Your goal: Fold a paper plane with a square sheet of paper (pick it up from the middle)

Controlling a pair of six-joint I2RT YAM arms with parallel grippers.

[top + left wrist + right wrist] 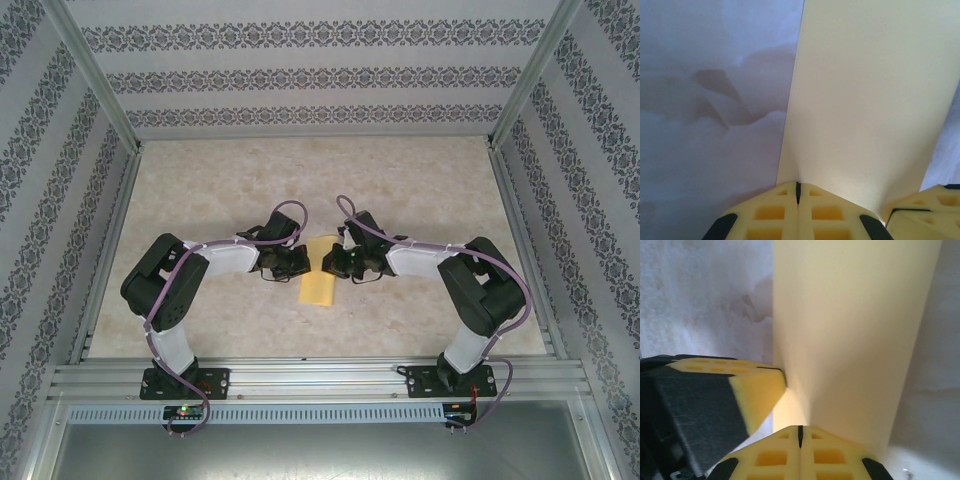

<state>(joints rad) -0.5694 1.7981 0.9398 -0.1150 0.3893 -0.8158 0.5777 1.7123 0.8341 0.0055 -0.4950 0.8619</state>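
Observation:
The square sheet of paper (318, 275) is pale yellow and hangs between my two grippers above the middle of the table, looking like a narrow strip from above. My left gripper (301, 262) is shut on its left side. In the left wrist view the foam jaws (798, 193) meet on the sheet's edge and the paper (865, 100) spreads away from them. On the sheet's right side my right gripper (328, 263) is shut as well. Its jaws (800, 436) pinch the paper (850, 330), with a left-gripper finger (757, 390) close beside. The paper plane is out of view.
A beige marbled tabletop (400, 190) lies under the sheet, with metal frame rails and patterned walls (300, 75) around it. Both arm bases sit at the near rail (320, 380).

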